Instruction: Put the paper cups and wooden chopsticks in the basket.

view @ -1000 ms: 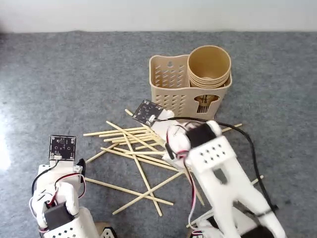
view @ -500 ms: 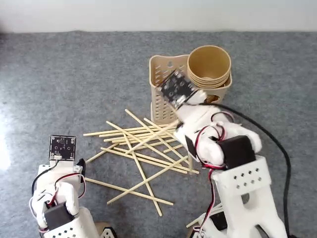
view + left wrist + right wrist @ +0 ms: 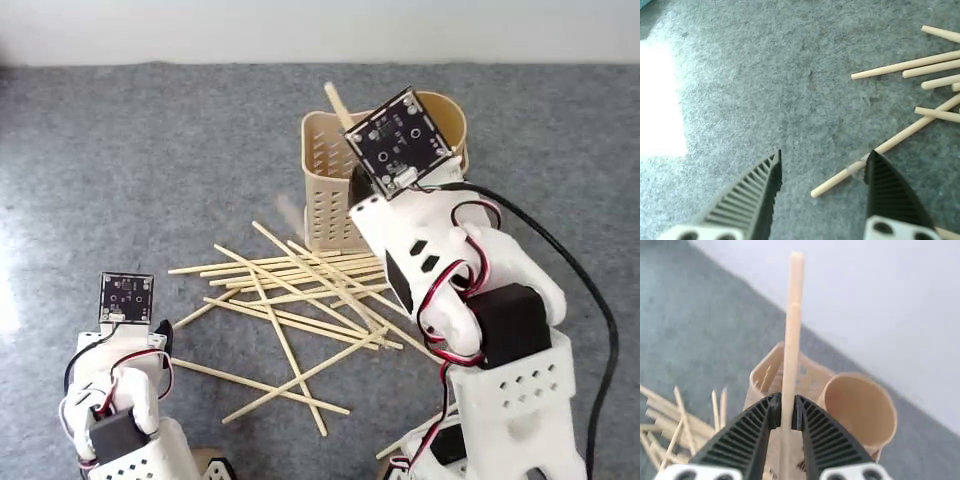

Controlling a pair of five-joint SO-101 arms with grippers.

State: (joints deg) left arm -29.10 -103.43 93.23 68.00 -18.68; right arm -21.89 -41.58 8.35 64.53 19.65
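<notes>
While your right gripper (image 3: 786, 412) clamps two pale wooden chopsticks together upright, they stand over the beige slotted plastic basket (image 3: 760, 377).

Your right wrist view shows the jaws drawn narrow on the sticks' lower part, the basket's rim directly beyond them, and the stacked tan paper cups (image 3: 860, 410) seated in one compartment. The high view hides those jaws beneath the arm's camera board. It adds the loose wooden chopsticks (image 3: 290, 290) criss-crossed on the grey carpeted table (image 3: 150, 150) just in front of the basket. You have open carpet to the side of the basket away from the cups, and beyond it up to the white far edge. Your left gripper (image 3: 825, 160) hangs spread wide over bare carpet at the margin of the pile, with one stick end lying just beside a fingertip.
</notes>
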